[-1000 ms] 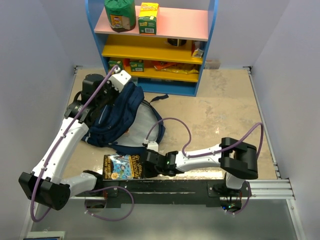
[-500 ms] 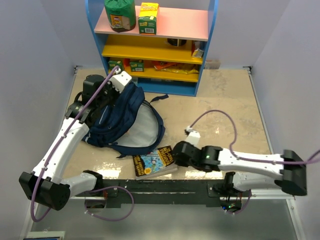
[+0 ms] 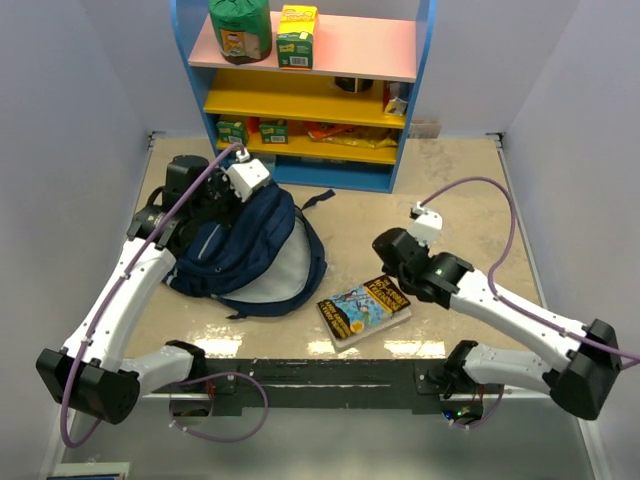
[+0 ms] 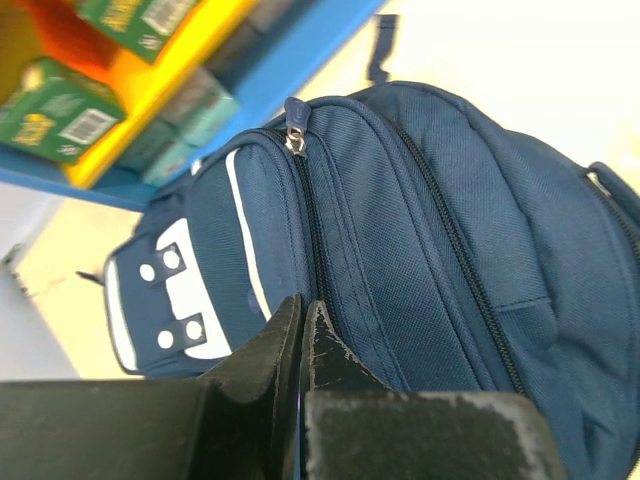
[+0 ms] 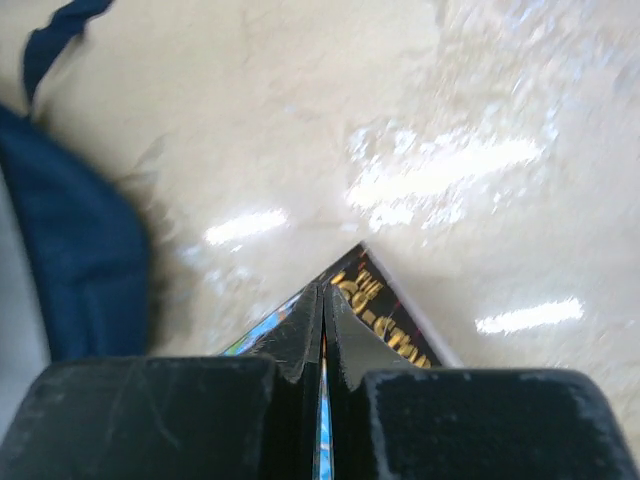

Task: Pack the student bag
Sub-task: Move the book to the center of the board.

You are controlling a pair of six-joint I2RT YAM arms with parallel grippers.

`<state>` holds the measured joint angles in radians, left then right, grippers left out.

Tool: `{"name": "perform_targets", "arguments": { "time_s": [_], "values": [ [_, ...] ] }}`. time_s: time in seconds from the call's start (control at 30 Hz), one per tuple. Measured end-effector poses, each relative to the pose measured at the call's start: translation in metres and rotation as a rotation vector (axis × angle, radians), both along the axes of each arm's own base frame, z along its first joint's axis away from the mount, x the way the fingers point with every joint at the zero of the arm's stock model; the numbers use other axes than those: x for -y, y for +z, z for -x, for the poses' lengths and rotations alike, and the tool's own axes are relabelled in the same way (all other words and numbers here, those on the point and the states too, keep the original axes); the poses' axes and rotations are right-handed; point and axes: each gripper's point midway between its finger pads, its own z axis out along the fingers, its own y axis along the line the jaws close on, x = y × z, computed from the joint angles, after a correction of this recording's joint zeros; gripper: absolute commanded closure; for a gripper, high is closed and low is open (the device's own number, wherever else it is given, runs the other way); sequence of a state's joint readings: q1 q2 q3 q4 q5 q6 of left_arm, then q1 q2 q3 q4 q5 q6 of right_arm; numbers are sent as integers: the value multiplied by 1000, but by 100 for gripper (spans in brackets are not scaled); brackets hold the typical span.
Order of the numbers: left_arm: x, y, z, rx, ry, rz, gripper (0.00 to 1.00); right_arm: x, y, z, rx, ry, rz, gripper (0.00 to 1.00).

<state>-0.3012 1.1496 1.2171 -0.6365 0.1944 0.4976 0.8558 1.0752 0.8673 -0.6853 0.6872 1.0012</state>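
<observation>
The student bag [image 3: 240,255], navy with grey lining showing at its open mouth, lies left of centre. My left gripper [image 3: 260,190] is shut at the bag's top edge and holds it up; in the left wrist view its shut fingertips [image 4: 302,305] press against the blue fabric [image 4: 420,230]. A colourful book [image 3: 363,310] lies tilted on the table to the right of the bag. My right gripper [image 3: 392,278] is shut above the book's upper right corner. In the right wrist view the book cover [image 5: 390,325] lies free below the gripper [image 5: 323,292].
A blue shelf unit [image 3: 300,90] with pink and yellow shelves, holding boxes and packets, stands at the back. A bag strap [image 3: 320,197] trails toward it. The bag's edge shows at the left of the right wrist view [image 5: 85,260]. Walls close in on both sides.
My right gripper has dragged the book from the front left, beside the bag, to the right and turned it. My left gripper has shifted slightly right, and the bag's top now covers more lining.
</observation>
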Motion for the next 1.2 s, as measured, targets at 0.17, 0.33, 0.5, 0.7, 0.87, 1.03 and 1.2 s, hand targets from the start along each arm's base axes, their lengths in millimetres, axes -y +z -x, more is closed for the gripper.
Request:
{"name": "perform_targets", "arguments": {
  "time_s": [0.17,0.33,0.5,0.7,0.87,1.03,1.2],
  "values": [
    [3,-7,19,-44,-71,-15,100,6,-7,-43,4,50,175,100],
    [4,-11,31,-73,-106,-20,100,-13,-9,-92,-11,109,252,56],
    [4,-12,33,-80,-112,-18,100,-40,-5,-90,-51,113,60,1],
    [5,-13,31,-76,-113,-16,100,-39,-29,-9,-177,125,-262,1],
    [5,-11,29,-68,-112,-13,100,-42,-54,26,-330,100,-351,1],
    [6,-13,28,-75,-110,-12,100,-37,-86,62,-524,80,-329,1],
    [7,-14,27,-78,-108,-6,100,-23,-91,88,-624,54,-291,1]
  ]
}}
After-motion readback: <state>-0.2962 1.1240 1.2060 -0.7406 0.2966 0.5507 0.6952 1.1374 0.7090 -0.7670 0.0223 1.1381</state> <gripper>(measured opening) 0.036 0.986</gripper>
